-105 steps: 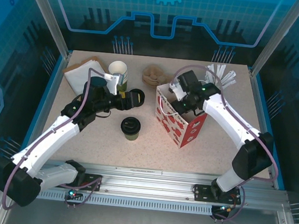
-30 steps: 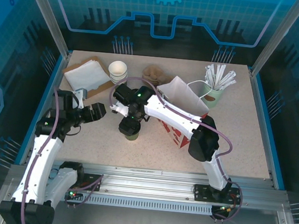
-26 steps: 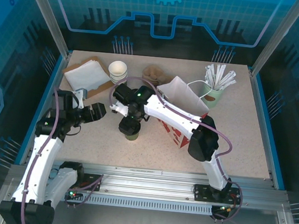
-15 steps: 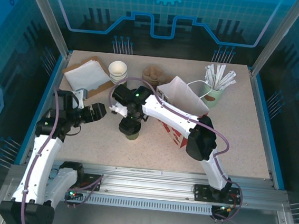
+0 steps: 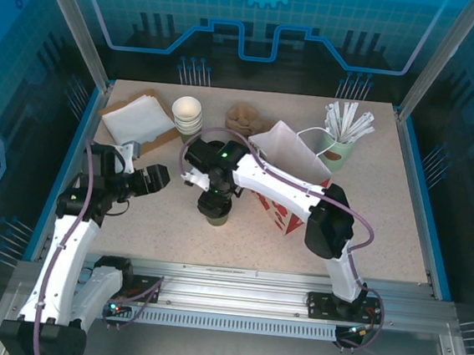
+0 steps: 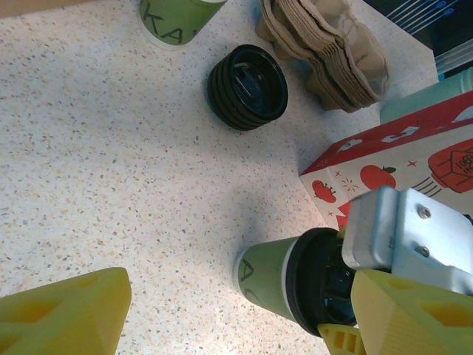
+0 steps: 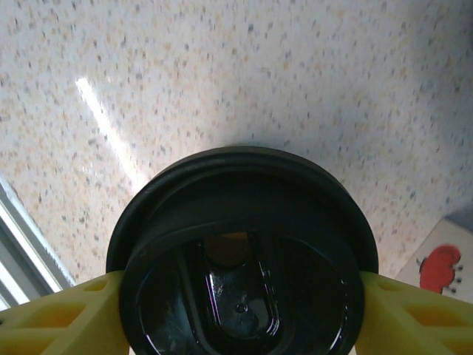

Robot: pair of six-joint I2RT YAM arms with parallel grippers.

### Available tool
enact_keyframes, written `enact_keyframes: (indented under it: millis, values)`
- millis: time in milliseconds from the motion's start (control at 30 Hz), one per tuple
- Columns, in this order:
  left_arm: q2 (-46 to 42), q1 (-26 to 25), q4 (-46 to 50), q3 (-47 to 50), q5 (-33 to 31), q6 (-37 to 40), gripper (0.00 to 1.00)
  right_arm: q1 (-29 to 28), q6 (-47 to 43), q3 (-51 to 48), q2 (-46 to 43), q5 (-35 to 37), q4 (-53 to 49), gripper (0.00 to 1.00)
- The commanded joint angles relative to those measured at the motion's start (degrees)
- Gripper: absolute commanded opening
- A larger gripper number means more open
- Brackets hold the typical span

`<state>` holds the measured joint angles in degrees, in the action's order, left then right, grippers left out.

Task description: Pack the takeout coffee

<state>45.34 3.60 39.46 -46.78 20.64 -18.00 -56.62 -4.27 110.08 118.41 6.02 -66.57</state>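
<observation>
The takeout coffee (image 5: 217,218) is an olive-green paper cup with a black lid (image 7: 240,288), standing upright on the table left of the bag. My right gripper (image 5: 218,202) reaches down over it, and its yellow fingers (image 7: 55,318) press the lid's rim from both sides (image 7: 240,310). From the left wrist the cup (image 6: 270,277) shows with its green side and white base ring. My left gripper (image 5: 156,178) hovers to the cup's left, open and holding nothing (image 6: 240,307).
A red-and-white paper bag (image 5: 291,179) stands open right of the cup. At the back are a stack of lidless cups (image 5: 187,114), brown cup carriers (image 5: 244,118), napkins (image 5: 136,117) and a straw holder (image 5: 341,141). A low stack of black lids (image 6: 247,86) lies nearby.
My right gripper has narrowed its jaws onto the cup's lid after moving across from the bag. The left arm has moved left and lower.
</observation>
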Motion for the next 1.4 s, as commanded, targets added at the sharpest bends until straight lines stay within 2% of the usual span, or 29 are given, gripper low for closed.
enact_keyframes:
  millis: [0, 333, 667, 1033, 1200, 1367]
  values:
    - [-0.48, 0.36, -1.72, 0.66, 3.19, -0.59, 0.79, -0.07, 1.32, -4.68, -4.79, 0.34, -1.29, 0.69]
    - [0.1, 0.28, -2.55, 1.14, 5.15, -1.25, 0.79, 0.11, 2.67, -12.56, -9.16, 0.6, -0.28, 0.71]
    - [-0.08, 0.19, -2.57, 1.31, 5.46, -1.28, 0.78, 0.21, 2.12, -11.2, -8.08, 1.0, -1.7, 0.77]
    - [-0.43, 0.25, -2.4, 1.43, 5.46, -1.16, 0.78, 0.19, 1.83, -11.49, -6.85, 1.72, -2.34, 0.75]
    - [-0.54, 0.19, -2.41, 1.45, 5.54, -1.31, 0.79, 0.11, 1.7, -11.62, -6.78, 1.65, -2.34, 0.71]
    - [-0.69, 0.19, -2.42, 1.6, 5.46, -1.44, 0.79, -0.07, 1.63, -11.21, -7.63, 1.82, -2.17, 0.59]
